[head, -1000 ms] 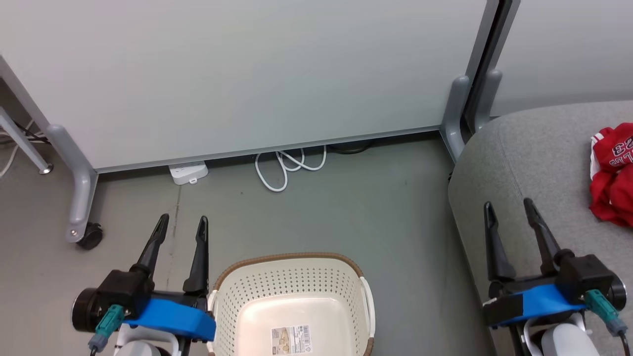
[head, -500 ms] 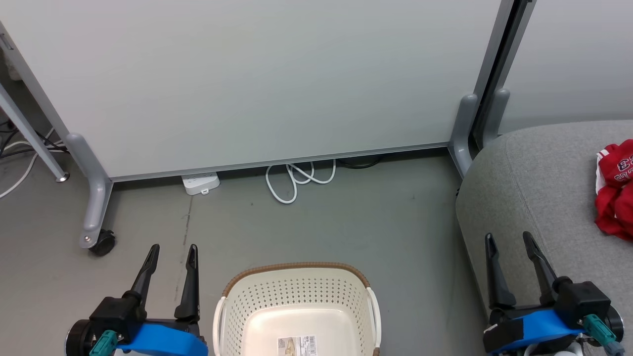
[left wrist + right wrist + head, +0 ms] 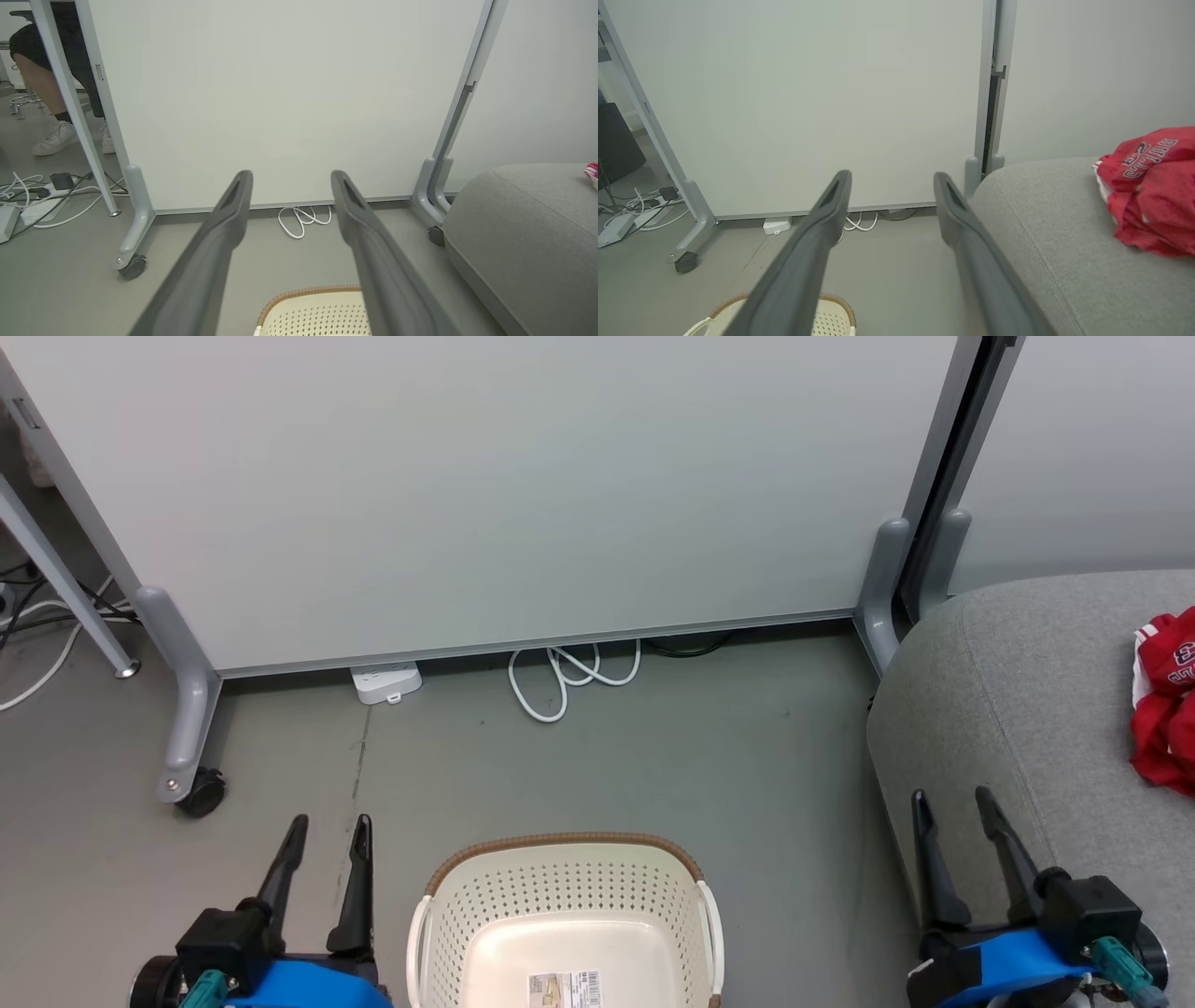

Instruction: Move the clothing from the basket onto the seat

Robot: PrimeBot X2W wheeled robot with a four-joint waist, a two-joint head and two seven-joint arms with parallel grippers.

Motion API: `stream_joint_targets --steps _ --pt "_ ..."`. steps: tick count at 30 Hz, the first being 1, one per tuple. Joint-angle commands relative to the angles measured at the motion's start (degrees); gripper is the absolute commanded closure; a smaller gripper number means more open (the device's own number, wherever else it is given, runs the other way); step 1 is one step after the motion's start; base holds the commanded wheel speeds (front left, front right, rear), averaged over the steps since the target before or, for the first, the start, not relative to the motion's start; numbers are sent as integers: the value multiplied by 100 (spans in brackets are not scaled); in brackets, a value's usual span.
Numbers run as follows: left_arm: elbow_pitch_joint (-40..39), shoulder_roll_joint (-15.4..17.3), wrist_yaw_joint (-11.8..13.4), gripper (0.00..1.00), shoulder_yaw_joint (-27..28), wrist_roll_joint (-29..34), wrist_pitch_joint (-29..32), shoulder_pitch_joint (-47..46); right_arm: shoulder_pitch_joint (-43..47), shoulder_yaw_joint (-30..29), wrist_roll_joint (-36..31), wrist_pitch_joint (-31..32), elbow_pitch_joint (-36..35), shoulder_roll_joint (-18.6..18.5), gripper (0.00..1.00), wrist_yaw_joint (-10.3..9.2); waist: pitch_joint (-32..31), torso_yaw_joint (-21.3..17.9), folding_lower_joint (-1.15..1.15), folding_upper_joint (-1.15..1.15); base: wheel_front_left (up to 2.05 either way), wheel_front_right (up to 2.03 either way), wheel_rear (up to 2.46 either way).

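Observation:
The cream basket (image 3: 560, 915) with a brown rim stands on the floor at the bottom centre, holding only a barcode sticker (image 3: 565, 988) on its floor. Red clothing (image 3: 1167, 709) with white lettering lies bunched on the grey seat (image 3: 1008, 709) at the right edge; the right wrist view shows the red clothing (image 3: 1153, 186) on the seat (image 3: 1045, 224). My left gripper (image 3: 329, 829) is open, to the left of the basket. My right gripper (image 3: 950, 801) is open over the seat's front left corner. Both hold nothing.
A pale wheeled partition (image 3: 485, 495) closes off the back, with a caster (image 3: 201, 795), a white power strip (image 3: 386, 681) and a coiled white cable (image 3: 569, 677) at its foot. In the left wrist view, a person's legs (image 3: 46, 93) and loose cables (image 3: 42, 196) lie beyond the partition.
The head camera has tilted up and turned a little, so everything sits lower and further right in the picture. Both grippers stay open and now reach less far up the view.

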Motion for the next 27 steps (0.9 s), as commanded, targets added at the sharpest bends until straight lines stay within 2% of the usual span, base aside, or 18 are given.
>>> stream_joint_targets --steps 1,8,16,27 --pt "52 -8 0 100 1 -10 10 18 7 -1 9 3 56 2 100 0 0 0 1 0 0 0 0" --pt "207 -30 -11 100 100 -456 197 31 -30 -84 490 175 229 5 100 1 0 -7 1 0 0 0 0" --pt "116 -27 -36 100 185 -1448 424 41 -37 -95 1550 403 157 6 100 0 1 -23 1 0 0 0 0" --pt "41 -25 -62 100 279 -2425 656 37 -66 -120 2591 636 106 8 100 -1 2 -42 1 0 0 0 0"
